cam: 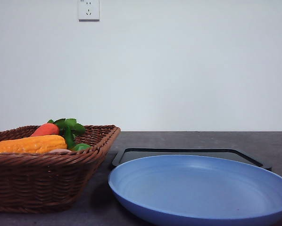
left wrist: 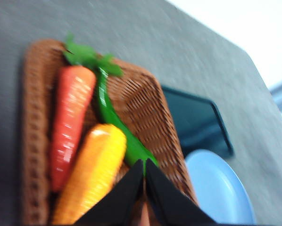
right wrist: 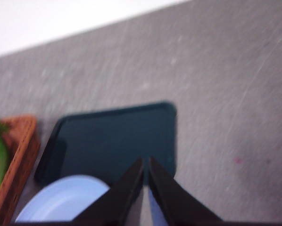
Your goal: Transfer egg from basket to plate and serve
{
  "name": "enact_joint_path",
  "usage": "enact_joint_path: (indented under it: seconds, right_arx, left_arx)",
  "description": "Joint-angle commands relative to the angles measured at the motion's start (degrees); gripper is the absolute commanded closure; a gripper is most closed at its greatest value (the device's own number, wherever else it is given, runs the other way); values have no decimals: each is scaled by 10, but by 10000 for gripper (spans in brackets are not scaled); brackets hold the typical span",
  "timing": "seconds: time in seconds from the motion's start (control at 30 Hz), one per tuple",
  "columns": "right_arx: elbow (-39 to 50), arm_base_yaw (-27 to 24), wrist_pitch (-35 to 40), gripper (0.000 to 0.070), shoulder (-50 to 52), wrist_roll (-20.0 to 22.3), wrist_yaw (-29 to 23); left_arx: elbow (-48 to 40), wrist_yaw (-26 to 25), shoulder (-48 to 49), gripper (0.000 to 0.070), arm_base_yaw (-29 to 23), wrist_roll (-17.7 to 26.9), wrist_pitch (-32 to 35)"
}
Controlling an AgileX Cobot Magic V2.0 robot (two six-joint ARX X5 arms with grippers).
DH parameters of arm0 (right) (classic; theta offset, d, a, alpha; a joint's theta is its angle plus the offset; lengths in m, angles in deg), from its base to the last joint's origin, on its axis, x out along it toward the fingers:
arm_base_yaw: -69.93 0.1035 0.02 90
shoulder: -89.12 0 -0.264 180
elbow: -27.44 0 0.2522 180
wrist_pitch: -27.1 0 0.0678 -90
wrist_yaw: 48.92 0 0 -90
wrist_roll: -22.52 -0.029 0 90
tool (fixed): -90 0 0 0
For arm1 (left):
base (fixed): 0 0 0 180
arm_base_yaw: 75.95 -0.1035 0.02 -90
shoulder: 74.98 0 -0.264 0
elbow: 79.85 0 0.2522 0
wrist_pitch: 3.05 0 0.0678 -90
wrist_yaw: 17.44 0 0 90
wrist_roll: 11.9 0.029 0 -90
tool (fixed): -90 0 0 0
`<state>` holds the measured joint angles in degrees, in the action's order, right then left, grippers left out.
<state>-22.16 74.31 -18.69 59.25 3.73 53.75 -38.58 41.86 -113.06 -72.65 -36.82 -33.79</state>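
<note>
Dark grey surface (cam: 188, 139) under a white wall. Left fingers (left wrist: 144, 175) pressed together, empty, above the basket (left wrist: 145, 106). Right fingers (right wrist: 145, 172) likewise closed, empty, over the tray (right wrist: 112, 136) and plate (cam: 202, 188). Egg (left wrist: 144, 214) glimpsed just behind the left fingertips, beside the corn (left wrist: 91, 174). Probably light, smooth, slippery, fragile: best taken gently across its middle.

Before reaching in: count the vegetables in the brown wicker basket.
3: orange-red carrot along one long side, yellow corn cob beside it, green pepper next to that. More may lie hidden underneath.
</note>
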Motion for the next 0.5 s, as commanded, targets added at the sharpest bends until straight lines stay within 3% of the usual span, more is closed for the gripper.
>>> enact_joint_path:
  seconds: [0.0,0.3,0.37,0.47]
  right_arx:
    - [-16,0,-18,700,-23,23,15]
    - [-26,0,-109,687,-135,73,115]
    - [-25,3,-115,627,-151,75,122]
    - [-18,9,-113,530,-174,70,123]
  left_arx:
    - [22,-28,-28,700,6,31,-5]
    - [66,-100,-127,699,59,77,-46]
    - [66,-100,-135,673,69,77,-45]
    - [66,-100,-141,567,80,77,-44]
